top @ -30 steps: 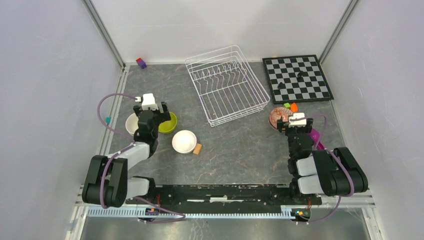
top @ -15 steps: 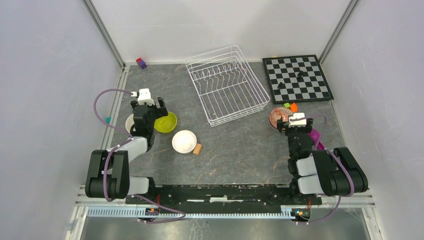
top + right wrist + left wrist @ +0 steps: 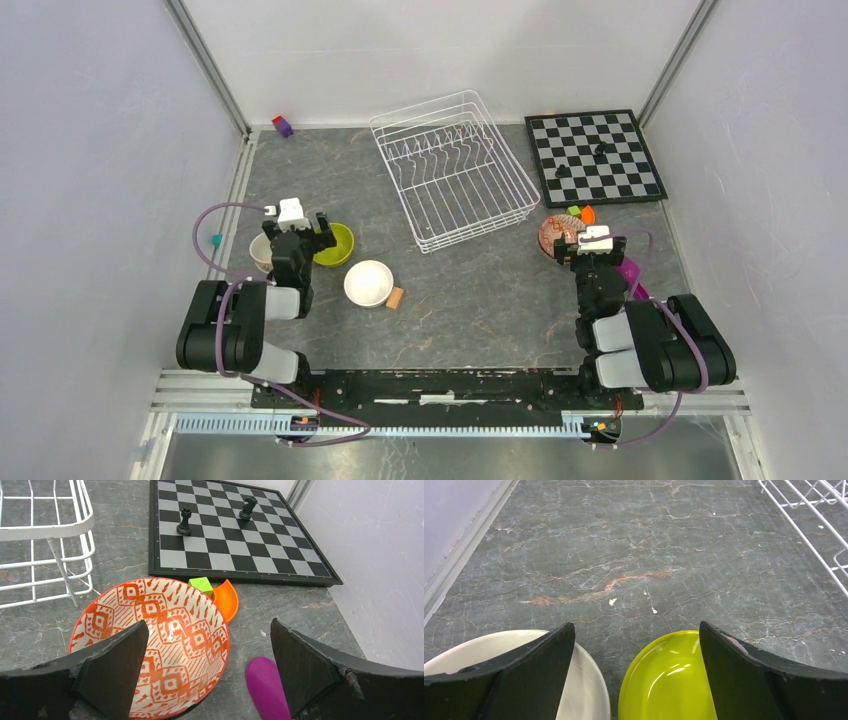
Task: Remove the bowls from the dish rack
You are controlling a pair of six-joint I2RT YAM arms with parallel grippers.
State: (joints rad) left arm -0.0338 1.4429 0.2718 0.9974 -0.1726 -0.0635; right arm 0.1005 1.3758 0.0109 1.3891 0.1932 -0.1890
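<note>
The white wire dish rack [image 3: 453, 170] stands at the back middle, and no bowl shows inside it. A lime-yellow bowl [image 3: 340, 243] and a white bowl [image 3: 261, 251] sit side by side on the table at the left. My left gripper [image 3: 297, 233] hovers open above them, one finger over each [image 3: 636, 627]. Another white bowl [image 3: 368, 283] rests to the right of them. At the right, a red-patterned bowl [image 3: 165, 625] sits under my open right gripper [image 3: 210, 625], whose left finger hangs over the bowl.
A chessboard [image 3: 595, 157] with black pieces lies at the back right. Green and orange bits [image 3: 215, 592] lie beside the red bowl, and a magenta object [image 3: 267, 685] is under the right finger. A tan block [image 3: 395, 297] touches the middle white bowl. A small purple block [image 3: 283, 126] sits far left.
The left arm has moved its open gripper only slightly, keeping it over the two left bowls. The right arm has stayed still.
</note>
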